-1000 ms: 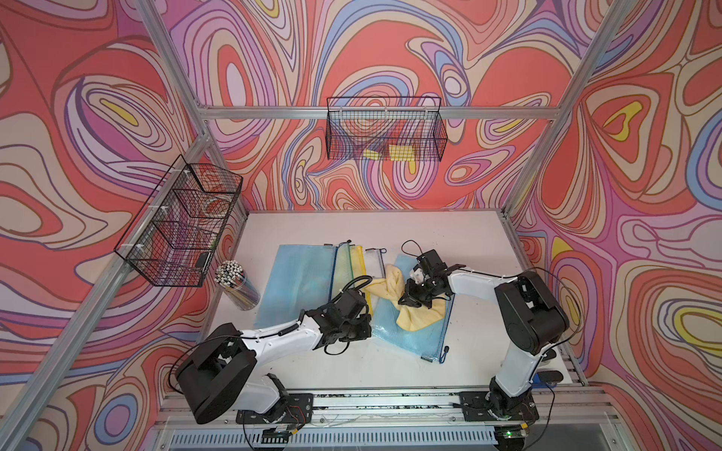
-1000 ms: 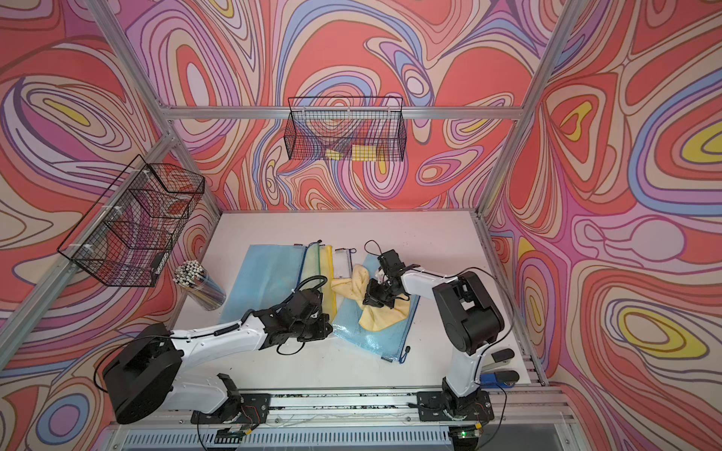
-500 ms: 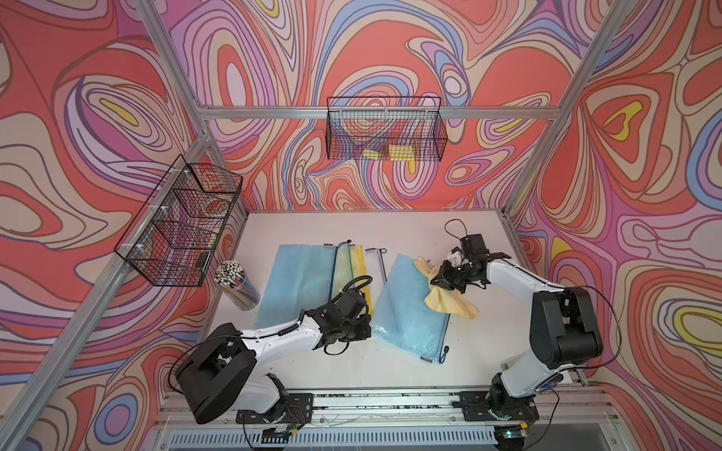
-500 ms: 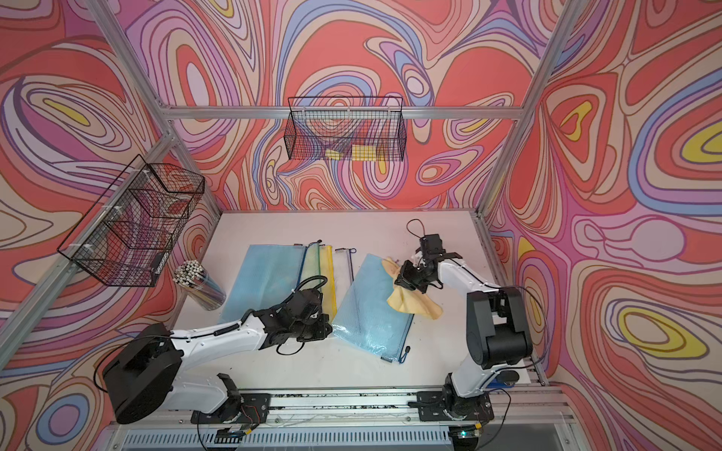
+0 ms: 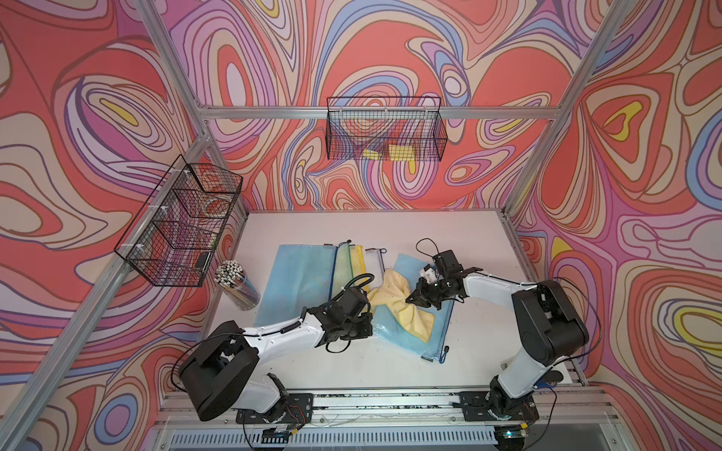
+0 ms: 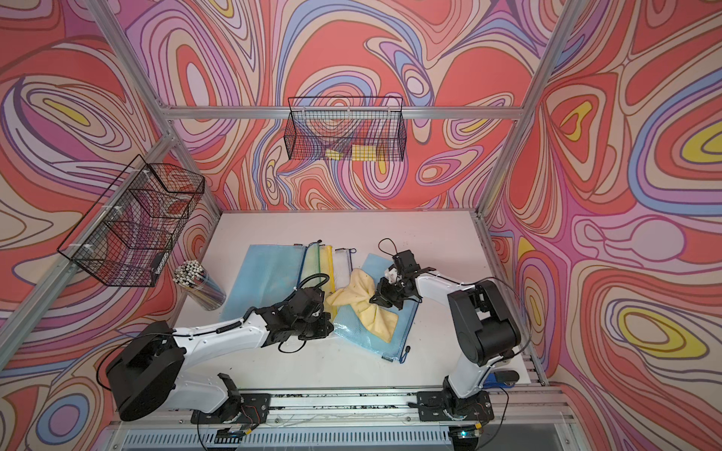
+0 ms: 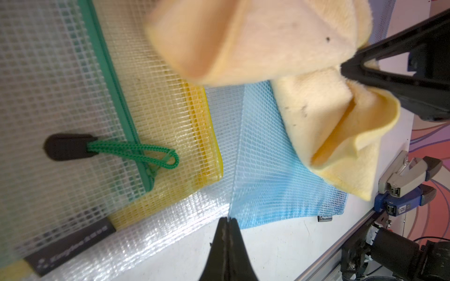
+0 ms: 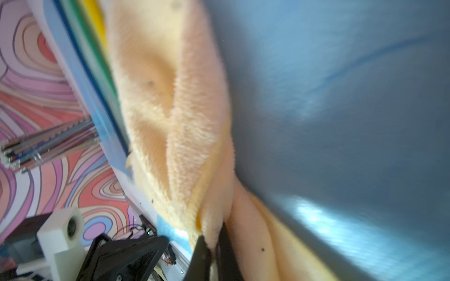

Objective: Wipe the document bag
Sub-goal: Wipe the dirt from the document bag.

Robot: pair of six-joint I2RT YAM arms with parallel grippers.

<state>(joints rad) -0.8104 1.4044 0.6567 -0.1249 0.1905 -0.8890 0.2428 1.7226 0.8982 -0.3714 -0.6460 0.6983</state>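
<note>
The blue mesh document bag lies slanted right of the table's middle. My left gripper is shut on its near left edge, and the left wrist view shows the tips pinching the bag's rim. A yellow cloth lies bunched like a bow on the bag. My right gripper is shut on the cloth's middle. In the right wrist view its jaws pinch a fold of the cloth against the bag.
Left of the bag lies a fanned stack of other bags: a large blue one, a green-zipped one, a yellow one and a clear one. A cup of pencils stands at the left edge. Wire baskets hang on the walls.
My right gripper swept the cloth off to the bag's far right side, then back left onto the bag's middle. The left gripper has kept its hold and place.
</note>
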